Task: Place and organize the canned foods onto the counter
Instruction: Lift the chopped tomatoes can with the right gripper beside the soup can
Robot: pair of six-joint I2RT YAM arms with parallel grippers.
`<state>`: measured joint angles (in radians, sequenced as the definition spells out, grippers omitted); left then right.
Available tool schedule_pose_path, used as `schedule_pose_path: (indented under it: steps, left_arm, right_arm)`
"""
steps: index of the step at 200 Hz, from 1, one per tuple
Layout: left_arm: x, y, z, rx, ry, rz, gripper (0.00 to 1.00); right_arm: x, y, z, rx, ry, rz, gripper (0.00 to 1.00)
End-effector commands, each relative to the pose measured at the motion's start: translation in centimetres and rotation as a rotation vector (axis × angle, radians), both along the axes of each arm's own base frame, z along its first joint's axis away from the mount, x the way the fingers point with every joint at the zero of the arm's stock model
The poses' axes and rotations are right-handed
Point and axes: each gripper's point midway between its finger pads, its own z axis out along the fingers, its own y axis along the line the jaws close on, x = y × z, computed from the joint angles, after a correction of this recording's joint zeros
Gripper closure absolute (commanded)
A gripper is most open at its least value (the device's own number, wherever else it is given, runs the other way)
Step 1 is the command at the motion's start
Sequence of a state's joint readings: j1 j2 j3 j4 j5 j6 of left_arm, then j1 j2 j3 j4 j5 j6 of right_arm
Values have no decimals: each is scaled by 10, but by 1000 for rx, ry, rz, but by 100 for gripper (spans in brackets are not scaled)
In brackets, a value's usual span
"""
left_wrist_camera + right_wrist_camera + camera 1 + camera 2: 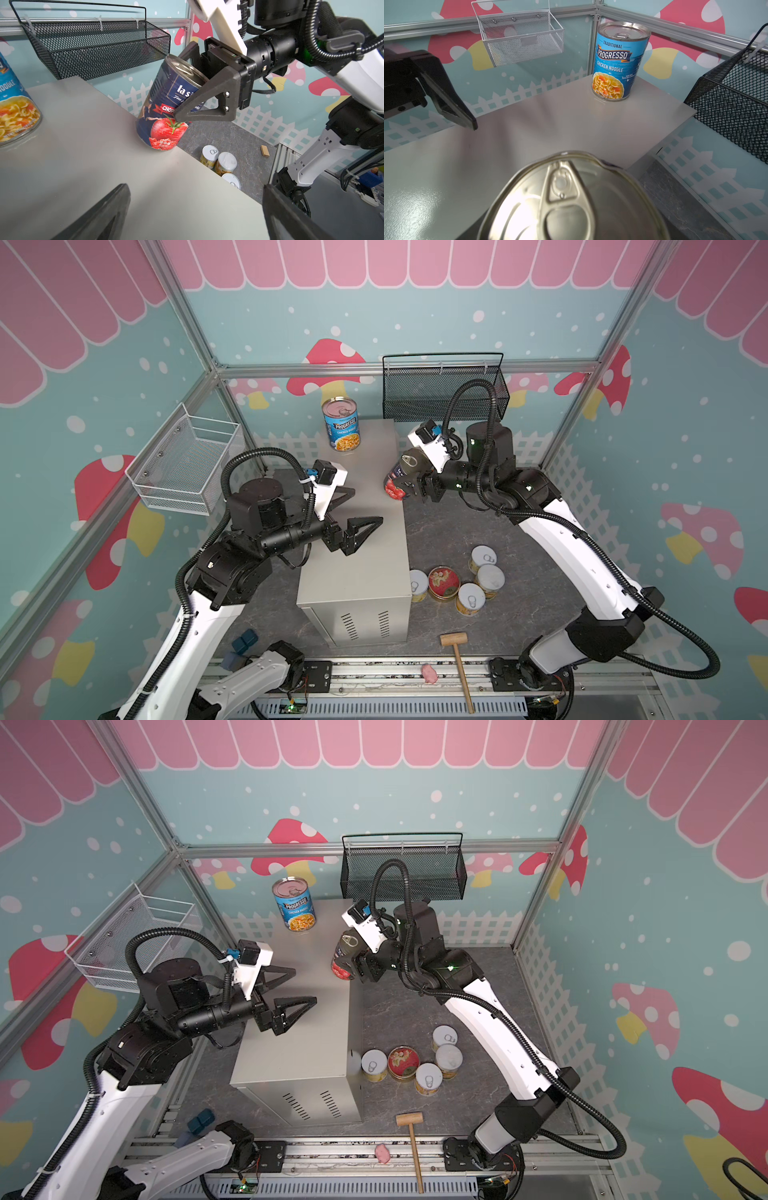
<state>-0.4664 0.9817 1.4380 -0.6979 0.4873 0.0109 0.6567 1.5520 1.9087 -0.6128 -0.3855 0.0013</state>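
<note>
Your right gripper (402,485) is clamping the navy can (164,116), tilted, at the counter (365,572) edge. Your left gripper (366,506) is hovering, jaws spread wide, empty.

My arms (577,556) are white shells with chunky black joints, each trailing a ribbed black cable hose (257,451). My left gripper (367,506) and right gripper (400,482) have matte black triangular fingers (226,81), two silver screws (227,94) near the base. White camera mounts (432,450) with blue plugs (435,430), plus a tiny green LED (451,967).
</note>
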Motion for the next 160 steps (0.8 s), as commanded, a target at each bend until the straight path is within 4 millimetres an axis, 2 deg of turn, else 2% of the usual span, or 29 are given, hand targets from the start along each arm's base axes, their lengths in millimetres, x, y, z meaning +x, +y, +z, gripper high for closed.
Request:
schedule_pose_path:
  steps: [1,47,77,160]
  left_arm:
    - [1,3,2,10,-38,13,1]
    - [0,6,3,11,-52,33,1]
    - [1,6,1,12,-48,33,1]
    - [3,7,-2,17,-50,46,1]
  right_arm:
    - [-8,12,46,107,-114,60,36]
    - [6,34,31,97,-93,68,28]
    - [11,47,30,114,-105,76,23]
    - [15,55,46,177,-155,84,19]
